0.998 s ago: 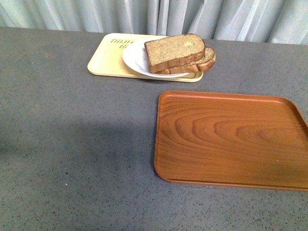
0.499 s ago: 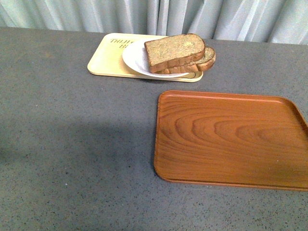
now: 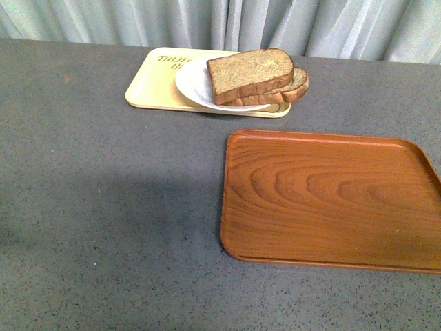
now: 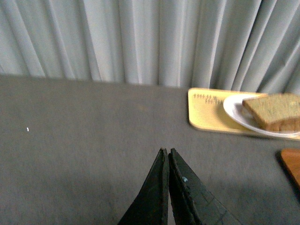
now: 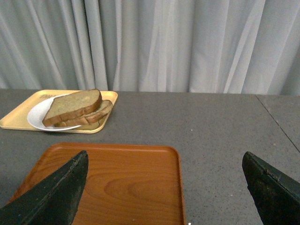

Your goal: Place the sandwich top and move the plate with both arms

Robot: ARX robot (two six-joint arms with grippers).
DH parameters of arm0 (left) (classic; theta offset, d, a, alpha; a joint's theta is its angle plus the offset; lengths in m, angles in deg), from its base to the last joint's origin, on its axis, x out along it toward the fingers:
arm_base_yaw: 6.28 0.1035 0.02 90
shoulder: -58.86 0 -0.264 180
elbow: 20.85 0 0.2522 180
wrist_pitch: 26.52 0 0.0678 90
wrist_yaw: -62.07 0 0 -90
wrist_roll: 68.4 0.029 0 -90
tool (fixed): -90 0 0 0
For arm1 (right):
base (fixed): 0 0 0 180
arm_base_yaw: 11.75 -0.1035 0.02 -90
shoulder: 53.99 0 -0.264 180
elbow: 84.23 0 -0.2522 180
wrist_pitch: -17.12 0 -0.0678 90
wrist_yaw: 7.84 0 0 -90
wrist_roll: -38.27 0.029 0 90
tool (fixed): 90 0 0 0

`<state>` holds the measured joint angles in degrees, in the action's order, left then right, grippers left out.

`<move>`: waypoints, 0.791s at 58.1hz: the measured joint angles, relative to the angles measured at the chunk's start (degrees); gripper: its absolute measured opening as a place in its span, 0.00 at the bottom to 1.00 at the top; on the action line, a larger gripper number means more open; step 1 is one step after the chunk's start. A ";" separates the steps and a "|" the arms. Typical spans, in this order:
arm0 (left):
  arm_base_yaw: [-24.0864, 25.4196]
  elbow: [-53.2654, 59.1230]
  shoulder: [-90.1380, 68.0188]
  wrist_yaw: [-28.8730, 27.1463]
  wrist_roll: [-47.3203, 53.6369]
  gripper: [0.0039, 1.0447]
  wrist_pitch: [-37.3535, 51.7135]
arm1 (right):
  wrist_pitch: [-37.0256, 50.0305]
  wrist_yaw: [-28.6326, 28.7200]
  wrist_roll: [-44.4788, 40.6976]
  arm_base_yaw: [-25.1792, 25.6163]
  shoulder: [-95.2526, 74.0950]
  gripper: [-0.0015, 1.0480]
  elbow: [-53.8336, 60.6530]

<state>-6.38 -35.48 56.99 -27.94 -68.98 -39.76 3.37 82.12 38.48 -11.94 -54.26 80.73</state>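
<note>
The sandwich top (image 3: 249, 72), a squarish brown bread slice, lies on top of a rounder slice (image 3: 295, 88) on the white plate (image 3: 193, 83). The plate rests on the cream tray (image 3: 151, 86) at the back of the table. The stack also shows in the left wrist view (image 4: 273, 110) and in the right wrist view (image 5: 74, 107). Neither arm shows in the front view. My left gripper (image 4: 168, 151) is shut and empty over bare table, far from the plate. My right gripper (image 5: 165, 159) is wide open and empty above the brown tray (image 5: 117, 183).
The brown wood-grain tray (image 3: 331, 200) lies empty at the front right, close to the cream tray. The grey table (image 3: 103, 207) runs to a pale curtain (image 3: 275, 24) at the back.
</note>
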 joint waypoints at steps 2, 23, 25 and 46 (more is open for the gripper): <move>0.00 0.00 0.79 0.02 0.00 0.01 -0.13 | 0.00 0.02 0.00 0.00 0.00 0.91 0.00; 0.04 0.00 0.96 0.00 0.00 0.44 -0.52 | 0.00 0.02 0.00 0.00 0.00 0.91 0.00; 0.04 0.00 0.96 0.00 0.00 0.52 -0.52 | 0.00 0.02 0.00 -0.02 0.00 0.91 0.00; 0.04 0.00 0.98 0.00 0.13 0.92 -0.52 | 0.00 0.02 0.00 0.00 0.00 0.91 0.00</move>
<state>-6.33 -35.48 57.97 -27.94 -68.84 -40.29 3.37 82.15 38.48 -11.94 -54.26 80.73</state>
